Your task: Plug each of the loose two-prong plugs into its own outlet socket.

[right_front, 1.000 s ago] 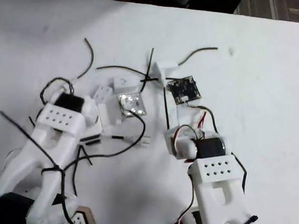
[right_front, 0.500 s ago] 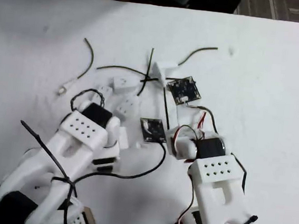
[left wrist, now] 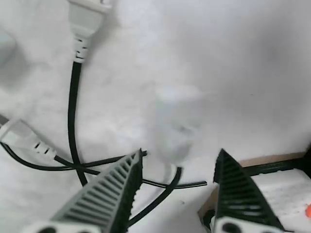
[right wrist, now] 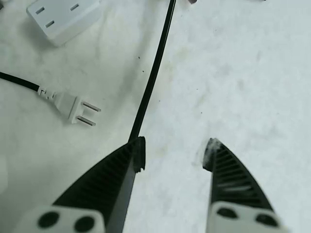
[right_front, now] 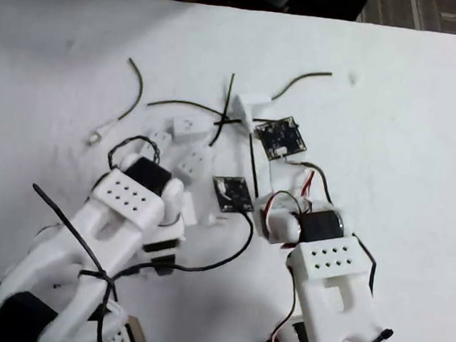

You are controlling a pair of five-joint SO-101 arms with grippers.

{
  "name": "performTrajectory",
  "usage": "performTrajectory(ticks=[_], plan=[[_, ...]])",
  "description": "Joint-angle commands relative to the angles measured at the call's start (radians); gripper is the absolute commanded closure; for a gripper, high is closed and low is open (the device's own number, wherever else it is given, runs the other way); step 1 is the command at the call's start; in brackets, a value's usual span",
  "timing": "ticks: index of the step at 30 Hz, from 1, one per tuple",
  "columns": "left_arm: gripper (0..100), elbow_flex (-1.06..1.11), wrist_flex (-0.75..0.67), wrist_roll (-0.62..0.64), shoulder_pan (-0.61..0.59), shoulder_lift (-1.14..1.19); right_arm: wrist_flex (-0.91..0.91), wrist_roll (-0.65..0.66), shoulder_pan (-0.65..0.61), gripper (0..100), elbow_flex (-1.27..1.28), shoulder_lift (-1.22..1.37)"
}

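My left gripper [left wrist: 180,154] is open just short of a blurred white plug [left wrist: 175,124] whose black cable [left wrist: 163,194] runs under the fingers. Two more white plugs [left wrist: 85,19] [left wrist: 24,138] lie further off on black cables. In the high view this gripper [right_front: 190,209] sits beside a small dark board [right_front: 232,194], close to white outlet blocks [right_front: 196,161] [right_front: 188,127]. My right gripper [right wrist: 175,143] hangs open over bare table. A two-prong white plug [right wrist: 73,108] and a white outlet block [right wrist: 63,17] lie beyond it, with a black cable [right wrist: 153,73] running between.
The white table [right_front: 411,116] has open room at right and far left. A second dark board [right_front: 284,136] and another outlet block [right_front: 254,105] sit at the centre back. Loose black cables [right_front: 135,89] cross the middle. A board-like base [left wrist: 272,184] lies by my left gripper.
My left arm swung right and nearer to the front edge, and the small board slid right with it, uncovering an outlet block. The right arm kept still.
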Motion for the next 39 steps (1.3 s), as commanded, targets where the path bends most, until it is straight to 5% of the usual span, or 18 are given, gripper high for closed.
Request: performTrajectory(ticks=[1, 9, 16, 26, 39], plan=[[75, -0.014, 0.005, 0.031, 0.01, -0.008, -0.01, -0.006, 0.012, 80.0, -0.006, -0.019], [79, 0.054, 0.107, 0.032, 0.013, -0.318, -0.01, -0.003, 0.012, 80.0, -0.006, -0.019], [75, 0.344, -0.077, -0.026, 0.012, -0.561, -0.01, -0.002, 0.012, 80.0, -0.006, -0.019], [74, 0.427, -0.264, -0.095, 0.018, -0.266, -0.01, -0.002, 0.012, 80.0, -0.006, -0.019], [74, 0.16, -0.37, -0.017, -0.012, 0.094, -0.012, 0.0, 0.012, 80.0, 0.006, -0.019]])
